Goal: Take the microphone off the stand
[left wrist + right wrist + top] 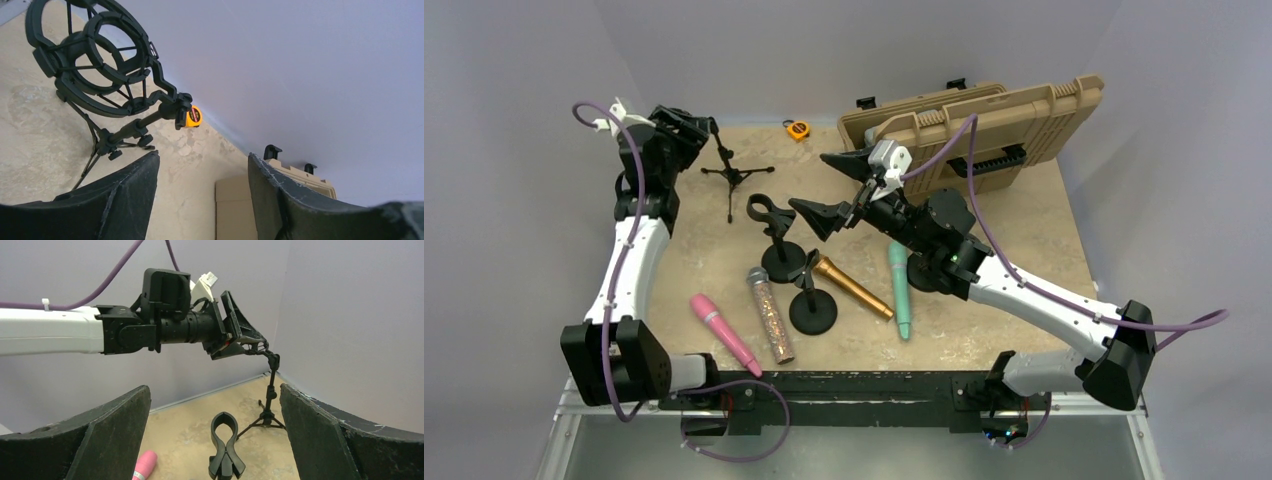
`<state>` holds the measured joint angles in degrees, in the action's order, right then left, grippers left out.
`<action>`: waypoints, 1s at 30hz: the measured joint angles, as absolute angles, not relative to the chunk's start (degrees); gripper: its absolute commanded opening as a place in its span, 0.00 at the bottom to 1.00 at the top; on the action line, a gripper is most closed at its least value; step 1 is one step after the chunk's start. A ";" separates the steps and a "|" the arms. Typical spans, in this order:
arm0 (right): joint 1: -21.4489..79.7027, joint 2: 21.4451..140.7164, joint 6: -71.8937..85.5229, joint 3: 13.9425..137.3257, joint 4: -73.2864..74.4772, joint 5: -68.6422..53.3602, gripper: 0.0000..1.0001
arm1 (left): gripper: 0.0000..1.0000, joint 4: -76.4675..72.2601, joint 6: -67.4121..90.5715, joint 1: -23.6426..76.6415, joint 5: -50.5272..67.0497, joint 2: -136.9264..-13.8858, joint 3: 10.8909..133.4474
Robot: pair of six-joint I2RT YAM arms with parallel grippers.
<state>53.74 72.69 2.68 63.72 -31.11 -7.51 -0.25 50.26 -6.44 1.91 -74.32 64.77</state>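
Four microphones lie on the table: pink (724, 333), glitter (770, 314), gold (854, 288) and teal (900, 291). The gold one's end lies against the near round-base stand (813, 311); whether its clip holds it I cannot tell. The far round-base stand's clip (764, 212) is empty, as the right wrist view (226, 445) also shows. The tripod stand (729, 172) carries an empty shock mount (92, 60). My left gripper (692, 128) is open and empty beside that mount. My right gripper (807, 180) is open and empty, above and behind the empty clip.
A tan hard case (984, 125) stands open at the back right. A yellow tape measure (797, 129) lies at the back edge, also in the left wrist view (194, 117). Grey walls close the table on three sides.
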 measured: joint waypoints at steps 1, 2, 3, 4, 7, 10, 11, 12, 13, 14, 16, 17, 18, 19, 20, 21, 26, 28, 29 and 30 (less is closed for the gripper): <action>53.74 72.69 2.70 63.75 -31.09 -7.49 0.99 | 0.59 -0.05 50.28 -5.93 0.89 -74.91 65.23; 53.74 72.69 2.74 63.72 -31.09 -7.49 0.99 | 0.54 0.51 50.30 -5.39 -0.03 -75.64 65.69; 53.74 72.69 2.85 63.75 -31.09 -7.49 0.99 | 0.50 1.43 50.37 -4.84 -0.89 -76.64 66.39; 53.74 72.69 2.92 63.72 -31.07 -7.49 0.99 | 0.49 2.11 50.41 -4.40 -1.52 -77.89 67.16; 53.74 72.64 3.05 63.75 -30.96 -7.46 0.99 | 0.52 3.84 49.91 -3.14 -4.01 -81.52 68.84; 53.74 72.58 3.11 63.72 -30.83 -7.29 0.99 | 0.61 4.99 48.95 -1.93 -6.31 -84.23 69.10; 53.74 72.53 3.14 63.72 -30.76 -7.20 0.99 | 0.64 5.48 48.71 -1.65 -6.72 -84.97 69.30; 53.74 72.47 3.22 63.72 -30.59 -7.11 0.99 | 0.68 5.65 48.38 -1.39 -7.20 -85.67 69.56; 53.74 72.36 3.38 63.75 -30.44 -7.07 0.99 | 0.70 5.69 48.10 -1.26 -7.60 -86.32 69.91; 53.74 72.29 3.46 63.72 -30.41 -7.07 0.99 | 0.71 5.63 47.66 -1.13 -7.92 -86.76 70.19; 53.74 72.01 3.73 63.72 -30.37 -7.07 0.99 | 0.69 5.63 46.87 -1.02 -8.49 -87.64 71.13; 53.74 71.85 3.90 63.75 -30.39 -7.07 0.99 | 0.66 5.65 46.65 -0.97 -8.80 -88.05 71.79; 53.74 71.68 3.99 63.72 -30.41 -7.05 0.99 | 0.64 5.67 46.30 -0.95 -9.08 -88.47 72.53; 53.74 71.53 4.12 63.72 -30.39 -7.05 0.99 | 0.62 5.67 46.02 -0.93 -9.39 -88.92 73.32; 53.74 71.46 4.19 63.72 -30.44 -7.05 0.99 | 0.59 5.65 45.80 -0.93 -9.69 -89.34 74.11; 53.74 71.31 4.34 63.72 -30.44 -7.05 0.99 | 0.57 5.61 45.45 -0.93 -9.96 -89.73 74.76; 53.74 71.13 4.78 63.72 -30.41 -7.05 0.99 | 0.47 5.48 44.36 -0.93 -10.68 -91.88 77.12; 53.74 71.13 4.93 63.75 -30.41 -7.05 0.99 | 0.41 5.48 44.16 -0.86 -10.68 -92.66 77.78; 53.74 71.11 4.97 63.72 -30.41 -7.03 0.99 | 0.35 5.50 44.01 -0.80 -10.66 -93.12 78.17; 53.74 71.11 4.99 63.72 -30.39 -7.01 0.99 | 0.31 5.50 43.83 -0.71 -10.66 -93.62 78.61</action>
<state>53.74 71.11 4.99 63.72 -30.39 -7.01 5.50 43.83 -0.71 -10.66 -93.62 78.61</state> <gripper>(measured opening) 0.984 0.423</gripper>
